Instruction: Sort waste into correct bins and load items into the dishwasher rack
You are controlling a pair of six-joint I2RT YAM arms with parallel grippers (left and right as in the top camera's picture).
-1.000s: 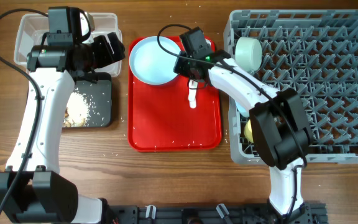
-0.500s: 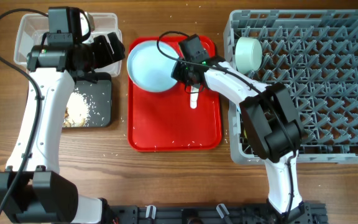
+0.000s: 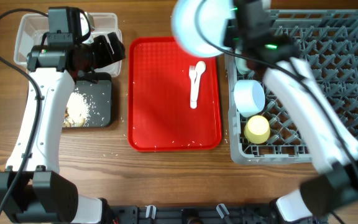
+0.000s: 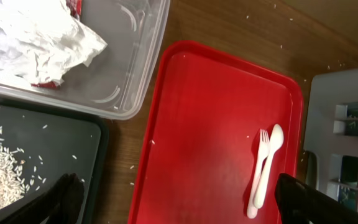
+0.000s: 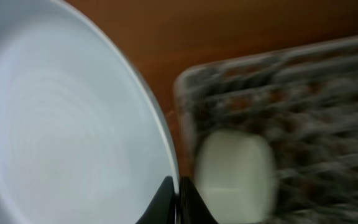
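My right gripper (image 5: pixel 179 190) was clamped on the rim of the pale blue plate (image 3: pixel 194 25), one finger on each face. The plate hung in the air above the far edge of the red tray (image 3: pixel 154 118), just left of the dishwasher rack (image 3: pixel 328 93). I judged it stiff, smooth and fairly light. With a pinch at one edge only, though, it would want to swing about my pads and could slip, so a deep bite on the rim with the plate kept near upright seemed the safest hold. The wrist view was badly blurred; the pale shape beyond the rim was probably the pale green bowl (image 5: pixel 235 171) in the rack, but I could not be sure. A pale blue bowl (image 3: pixel 249 96) and the yellow cup (image 3: pixel 257 129) sat in the rack's near-left corner. The white fork and spoon (image 3: pixel 195 82) lay together on the tray, thin and light, best taken across their handles. My left gripper (image 4: pixel 178 186) hovered with its fingers wide apart, holding nothing, near the clear tub (image 4: pixel 135 93) with the crumpled napkin (image 4: pixel 30 37) and the black tray (image 3: pixel 101 109) of rice.
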